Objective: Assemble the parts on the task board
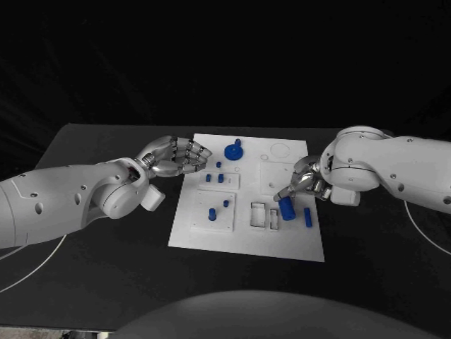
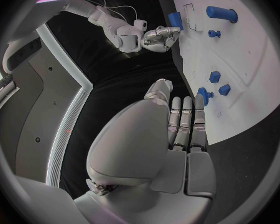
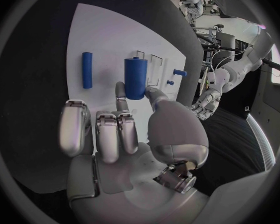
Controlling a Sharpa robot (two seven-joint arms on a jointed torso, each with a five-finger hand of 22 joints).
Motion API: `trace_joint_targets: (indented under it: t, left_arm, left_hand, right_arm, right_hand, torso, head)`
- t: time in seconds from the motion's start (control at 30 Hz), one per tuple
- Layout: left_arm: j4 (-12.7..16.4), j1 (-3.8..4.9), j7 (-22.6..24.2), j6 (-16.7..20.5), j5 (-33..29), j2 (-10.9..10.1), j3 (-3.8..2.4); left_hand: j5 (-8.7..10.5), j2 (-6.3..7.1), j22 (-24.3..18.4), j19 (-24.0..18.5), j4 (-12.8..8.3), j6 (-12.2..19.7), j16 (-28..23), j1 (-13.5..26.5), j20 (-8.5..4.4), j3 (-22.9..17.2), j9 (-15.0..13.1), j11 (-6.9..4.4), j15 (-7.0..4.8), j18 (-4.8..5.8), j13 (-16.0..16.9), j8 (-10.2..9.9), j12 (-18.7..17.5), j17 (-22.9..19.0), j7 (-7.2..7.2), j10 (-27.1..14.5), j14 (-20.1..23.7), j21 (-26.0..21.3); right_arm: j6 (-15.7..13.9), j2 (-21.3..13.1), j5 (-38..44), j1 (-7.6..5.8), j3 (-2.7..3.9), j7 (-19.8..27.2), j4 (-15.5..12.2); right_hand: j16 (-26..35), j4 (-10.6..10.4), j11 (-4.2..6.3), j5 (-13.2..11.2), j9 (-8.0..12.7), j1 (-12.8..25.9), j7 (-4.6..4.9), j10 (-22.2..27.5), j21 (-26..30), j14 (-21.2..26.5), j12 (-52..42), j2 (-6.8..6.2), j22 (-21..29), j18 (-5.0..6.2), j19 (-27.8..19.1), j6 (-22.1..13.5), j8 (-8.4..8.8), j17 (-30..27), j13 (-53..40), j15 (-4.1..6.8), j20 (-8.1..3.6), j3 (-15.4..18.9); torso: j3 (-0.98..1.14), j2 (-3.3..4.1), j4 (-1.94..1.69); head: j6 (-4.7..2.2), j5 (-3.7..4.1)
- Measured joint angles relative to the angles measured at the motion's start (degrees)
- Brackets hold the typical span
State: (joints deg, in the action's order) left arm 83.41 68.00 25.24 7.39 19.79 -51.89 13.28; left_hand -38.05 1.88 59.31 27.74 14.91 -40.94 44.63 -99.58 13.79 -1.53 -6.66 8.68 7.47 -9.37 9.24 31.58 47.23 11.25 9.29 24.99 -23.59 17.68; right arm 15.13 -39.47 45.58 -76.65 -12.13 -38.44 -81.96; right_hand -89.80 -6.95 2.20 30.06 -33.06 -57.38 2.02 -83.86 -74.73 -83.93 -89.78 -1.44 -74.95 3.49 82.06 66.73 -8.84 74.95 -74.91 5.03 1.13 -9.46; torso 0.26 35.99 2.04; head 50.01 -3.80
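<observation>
A: Right hand (image 1: 309, 180): state and position?

B: Positioned over the right part of the task board (image 1: 248, 240). A fingertip and the thumb pinched on a blue cylinder (image 3: 135, 77), held level at the fingertips; remaining fingers (image 3: 109, 134) curled alongside, clear of the part. In the head view, the same cylinder (image 1: 287, 207) located directly below the fingers, beside the rectangular recesses (image 1: 264, 215) of the board.

A: Other parts near those fingers?

B: A slim blue rod (image 1: 307, 217) lying flat on the board, just beside the held cylinder, on the side nearer the board's right edge. In the right wrist view, rod (image 3: 87, 70) parallel to the cylinder and apart from it.

A: Left hand (image 1: 174, 157)?

B: Raised at the left edge of the board, near its far corner. Fingers (image 2: 185, 119) together and curled inward, holding nothing. No contact with any part.

A: Parts closest to the left fingers?

B: A blue knobbed piece (image 1: 234, 151) just beyond the fingertips, on the board's far area. Three small blue pegs (image 1: 214, 178) standing close below it. Two more small blue pieces (image 1: 218, 207) on the raised square plate, nearer the robot, well apart from the fingers.

A: Support surface?

B: Board flat on the black table (image 1: 93, 148).
</observation>
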Motion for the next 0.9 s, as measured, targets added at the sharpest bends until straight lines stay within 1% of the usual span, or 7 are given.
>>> trace_joint_targets:
  t: [0.17, 0.23, 0.3, 0.37, 0.5, 0.73, 0.9]
  left_arm:
    - [-0.06, 0.00, -0.06, -0.03, 0.00, 0.03, 0.00]
    - [-0.10, 0.00, -0.09, -0.05, 0.01, 0.06, 0.00]
    - [-0.13, 0.00, -0.11, -0.06, 0.01, 0.09, 0.00]
    - [-0.16, 0.00, -0.13, -0.07, 0.01, 0.13, 0.01]
    - [-0.17, 0.00, -0.17, -0.10, 0.01, 0.17, 0.01]
    - [-0.17, 0.00, -0.23, -0.15, 0.01, 0.15, 0.00]
    - [-0.17, 0.00, -0.30, -0.22, 0.01, 0.15, -0.01]
  left_hand:
    - [0.00, 0.00, 0.00, 0.00, 0.00, 0.00, 0.00, 0.00, 0.00, 0.00, 0.00, 0.00, 0.00, 0.00, 0.00, 0.00, 0.00, 0.00, 0.00, 0.00, 0.00, 0.00]
    - [0.00, 0.00, 0.00, 0.00, 0.00, 0.00, 0.00, 0.00, 0.00, 0.00, 0.00, 0.00, 0.00, 0.00, 0.00, 0.00, 0.00, 0.00, 0.00, 0.00, 0.00, 0.00]
    - [0.00, 0.00, 0.01, 0.00, 0.08, 0.00, 0.00, 0.00, 0.00, 0.08, 0.00, 0.00, 0.00, 0.00, 0.00, 0.00, 0.00, 0.00, 0.00, 0.00, 0.00, 0.00]
    - [0.00, 0.00, 0.11, 0.00, 0.17, 0.00, 0.00, 0.00, 0.00, 0.17, 0.00, 0.00, 0.00, 0.00, -0.06, 0.00, 0.00, -0.07, 0.00, 0.00, 0.00, 0.00]
    - [0.00, 0.00, 0.11, 0.00, 0.17, 0.00, 0.00, 0.00, 0.00, 0.17, 0.00, 0.00, 0.00, 0.00, -0.05, 0.00, 0.00, -0.06, 0.00, 0.00, 0.00, 0.00]
    - [0.00, 0.00, 0.10, 0.00, 0.17, 0.00, 0.00, 0.00, 0.00, 0.17, 0.00, 0.00, 0.00, 0.00, -0.05, 0.00, 0.00, -0.06, 0.00, 0.00, 0.00, 0.00]
    - [0.00, 0.00, 0.10, 0.00, 0.17, 0.00, 0.00, 0.00, 0.00, 0.17, 0.00, 0.00, 0.00, 0.00, -0.05, 0.00, 0.00, -0.06, 0.00, 0.00, 0.00, 0.00]
  right_arm:
    - [-0.53, 0.33, -3.04, -0.06, -0.01, -0.02, -0.11]
    - [-0.74, 0.60, -4.34, -0.07, -0.02, -0.06, -0.11]
    - [-0.83, 0.90, -5.33, -0.07, -0.02, -0.07, -0.09]
    - [-0.84, 1.30, -6.29, -0.08, -0.03, -0.08, 0.00]
    - [-0.81, 2.12, -7.61, -0.07, -0.03, -0.08, 0.31]
    - [-0.78, 3.37, -9.16, 0.11, -0.04, -0.08, 1.01]
    - [-0.87, 4.28, -9.85, 0.51, -0.04, -0.08, 1.39]
  right_hand:
    - [0.00, 0.00, 0.00, 0.00, -0.14, 0.00, 0.01, 0.00, 0.16, 0.00, 0.00, 0.00, 0.00, 0.00, -0.20, -0.01, 0.02, 0.00, 0.00, 0.00, 0.20, 0.00]
    - [0.00, -0.16, 0.00, -0.04, -0.49, 0.33, 0.01, 0.00, 0.53, 0.00, 0.00, 0.26, 0.01, 0.01, -0.41, -0.01, 0.03, -0.01, 0.00, 0.00, 0.00, -0.16]
    - [0.00, -0.31, -0.01, -0.39, -0.63, 0.56, 0.01, 0.00, 0.70, 0.00, 0.00, 0.06, 0.01, 0.00, -0.41, -0.01, 0.05, -0.01, 0.00, 0.00, 0.00, -0.31]
    - [0.00, -0.31, -0.01, -0.47, -0.87, 0.91, -0.12, 0.00, 1.20, 0.00, 0.00, 0.28, 0.01, 0.00, -0.72, -0.14, 0.05, -0.01, 0.00, 0.00, 0.30, -0.31]
    - [0.00, -0.31, -0.01, -0.49, -0.96, 0.91, -0.29, 0.01, 1.73, 0.00, 0.00, 0.28, 0.01, 0.01, -1.02, -0.31, 0.07, -0.01, 0.00, 0.00, 0.00, -0.31]
    - [0.00, -0.70, -0.01, -0.93, -1.40, 1.82, -0.19, 0.01, 1.96, 0.00, 0.00, 0.60, 0.02, 0.01, -1.22, -0.41, -0.06, -0.01, 0.00, 0.00, 0.20, -0.70]
    - [0.00, -0.86, -0.01, -2.46, -1.79, 2.74, -0.13, 0.01, 2.29, 0.00, 0.00, 1.18, 0.02, 0.01, -1.22, -0.88, -0.06, -0.02, 0.01, 0.00, 0.20, -1.19]
  torso:
    - [0.00, 0.00, 0.00]
    - [-0.01, -0.01, 0.00]
    - [-0.02, -0.01, -0.01]
    - [-0.02, -0.02, 0.00]
    - [-0.01, -0.01, -0.01]
    - [0.01, 0.05, -0.03]
    - [0.02, 0.08, -0.03]
  head:
    - [0.00, -0.05]
    - [0.00, -0.05]
    - [0.00, 0.02]
    - [0.00, 0.16]
    - [0.00, 0.37]
    - [0.00, 0.27]
    - [0.00, 0.12]
